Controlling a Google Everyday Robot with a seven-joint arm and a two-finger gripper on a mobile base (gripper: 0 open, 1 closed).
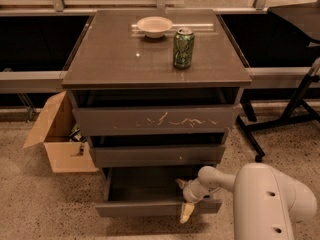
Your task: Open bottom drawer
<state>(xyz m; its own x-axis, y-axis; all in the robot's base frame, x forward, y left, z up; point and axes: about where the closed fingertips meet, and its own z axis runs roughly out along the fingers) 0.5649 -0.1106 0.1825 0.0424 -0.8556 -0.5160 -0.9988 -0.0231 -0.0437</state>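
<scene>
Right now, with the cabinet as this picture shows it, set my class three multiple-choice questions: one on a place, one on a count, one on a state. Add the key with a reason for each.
1. Where does the green can stand?
A. On the floor
B. On the cabinet top, beside the white bowl
C. Inside a drawer

2. How many drawer fronts sit below the cabinet top?
A. Two
B. Three
C. Five

3. What state is the bottom drawer in?
A. Pushed flush shut
B. Pulled out, inside showing
C. Lifted out onto the floor

Key
1 B: the can stands upright on the top, just right of the bowl and nearer the camera.
2 B: three fronts are stacked one under another.
3 B: its dark inside shows behind the front, and the gripper is at the front edge, right of middle.
</scene>
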